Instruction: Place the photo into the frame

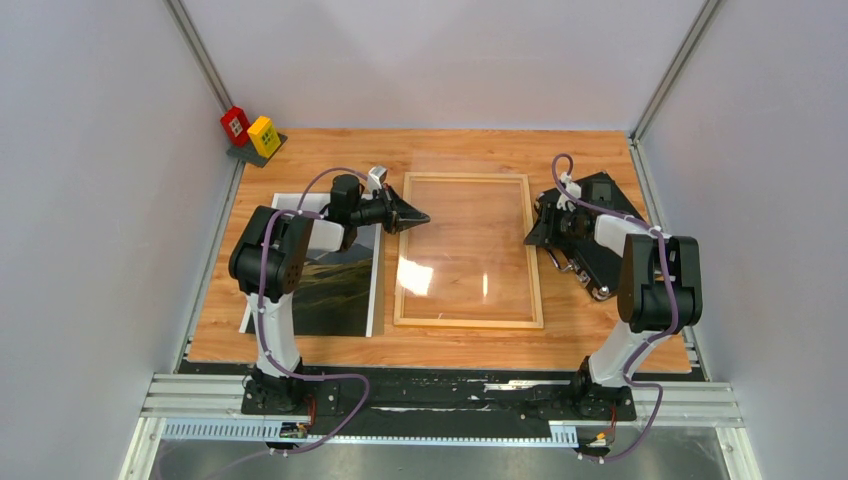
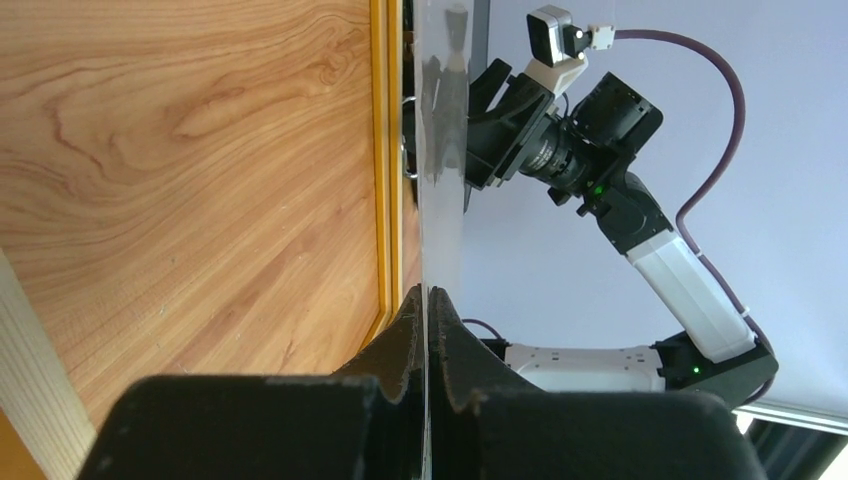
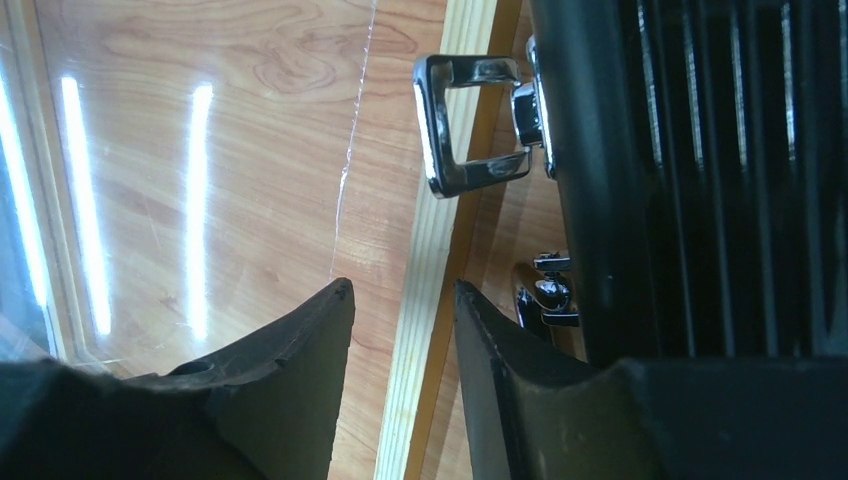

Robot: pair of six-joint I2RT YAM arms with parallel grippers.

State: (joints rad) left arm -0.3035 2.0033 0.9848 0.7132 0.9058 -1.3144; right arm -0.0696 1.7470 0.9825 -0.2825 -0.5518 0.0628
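Note:
The frame [image 1: 468, 322] lies light-wood side up in the middle of the table. My left gripper [image 1: 415, 217] is at its left rail, shut on the edge of the clear pane [image 1: 465, 240]. In the left wrist view the pane [image 2: 440, 150] runs edge-on between the closed fingers [image 2: 428, 300], beside the frame's yellow edge [image 2: 385, 150]. My right gripper [image 1: 530, 238] is open at the frame's right rail. In the right wrist view that rail [image 3: 430, 330] runs between the parted fingers without touching them. The photo [image 1: 340, 290] lies picture side up at the left, partly under my left arm.
A black case [image 1: 600, 240] with chrome handles [image 3: 460, 130] lies just right of the frame, under my right wrist. A red block [image 1: 235, 123] and a yellow block [image 1: 264, 136] stand at the back left corner. Grey walls close in three sides.

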